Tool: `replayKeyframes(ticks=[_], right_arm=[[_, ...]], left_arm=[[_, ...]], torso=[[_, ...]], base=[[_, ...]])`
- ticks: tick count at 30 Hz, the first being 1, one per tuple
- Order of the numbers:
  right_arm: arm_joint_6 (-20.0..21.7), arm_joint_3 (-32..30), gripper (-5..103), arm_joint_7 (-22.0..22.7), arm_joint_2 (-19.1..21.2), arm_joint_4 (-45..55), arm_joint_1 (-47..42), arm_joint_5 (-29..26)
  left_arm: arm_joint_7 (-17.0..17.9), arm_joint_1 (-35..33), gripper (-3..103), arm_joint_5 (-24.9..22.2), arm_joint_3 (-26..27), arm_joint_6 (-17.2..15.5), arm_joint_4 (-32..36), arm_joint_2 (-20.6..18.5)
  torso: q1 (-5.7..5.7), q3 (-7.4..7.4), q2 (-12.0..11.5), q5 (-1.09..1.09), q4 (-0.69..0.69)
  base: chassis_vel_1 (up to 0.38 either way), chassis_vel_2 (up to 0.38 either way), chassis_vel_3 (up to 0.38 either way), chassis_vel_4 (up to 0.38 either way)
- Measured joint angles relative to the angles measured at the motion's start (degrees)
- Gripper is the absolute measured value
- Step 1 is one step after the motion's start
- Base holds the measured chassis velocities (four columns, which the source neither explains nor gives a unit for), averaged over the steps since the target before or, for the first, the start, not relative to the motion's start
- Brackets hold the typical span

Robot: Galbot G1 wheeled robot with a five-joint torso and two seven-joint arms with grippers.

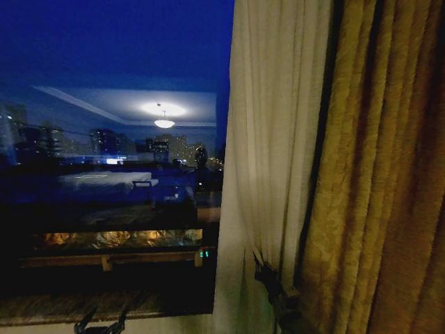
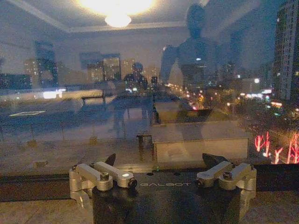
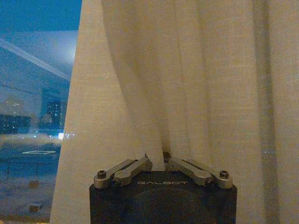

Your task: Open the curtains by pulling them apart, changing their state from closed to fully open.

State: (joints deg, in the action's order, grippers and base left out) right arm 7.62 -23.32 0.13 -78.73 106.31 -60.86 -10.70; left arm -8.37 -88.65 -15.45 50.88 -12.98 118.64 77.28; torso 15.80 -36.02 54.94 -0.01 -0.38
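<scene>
One sheer curtain (image 1: 274, 139) hangs bunched at three o'clock beside the golden drape (image 1: 382, 174), pinched in the right gripper (image 3: 157, 157) to drag it aside, while the left gripper (image 2: 159, 161) waits spread at the window (image 1: 111, 139)

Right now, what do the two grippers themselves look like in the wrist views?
Both match: the left gripper and the right gripper each have a black body with pale "GALBOT" lettering, four silver-grey metal linkage bars fixed with dark screws, and dark fingertips. No cables are visible.
</scene>
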Motion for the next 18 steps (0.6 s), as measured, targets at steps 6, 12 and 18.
replayKeyframes(ticks=[6,12,18], right_arm=[[0.2,-0.1,0,0.0,0.0,0.1,0.0,-0.1],[0.2,-0.3,0,0.1,0.0,0.3,-0.2,-0.1],[-0.1,0.3,0,-0.3,0.0,0.7,-0.4,0.1]], left_arm=[[0.0,0.0,100,0.0,0.0,0.0,0.2,0.0],[0.0,-0.2,100,0.1,0.0,0.0,0.2,0.2],[-0.1,-0.2,100,0.2,0.0,0.0,0.4,0.3]], torso=[[0.0,0.0,0.0,0.0,0.0],[0.0,0.0,0.0,0.0,0.0],[0.0,0.0,0.0,0.01,-0.01]], base=[[0.0,0.0,0.0,0.0],[-0.024,-0.032,0.031,0.042],[-0.036,-0.048,0.035,0.038]])
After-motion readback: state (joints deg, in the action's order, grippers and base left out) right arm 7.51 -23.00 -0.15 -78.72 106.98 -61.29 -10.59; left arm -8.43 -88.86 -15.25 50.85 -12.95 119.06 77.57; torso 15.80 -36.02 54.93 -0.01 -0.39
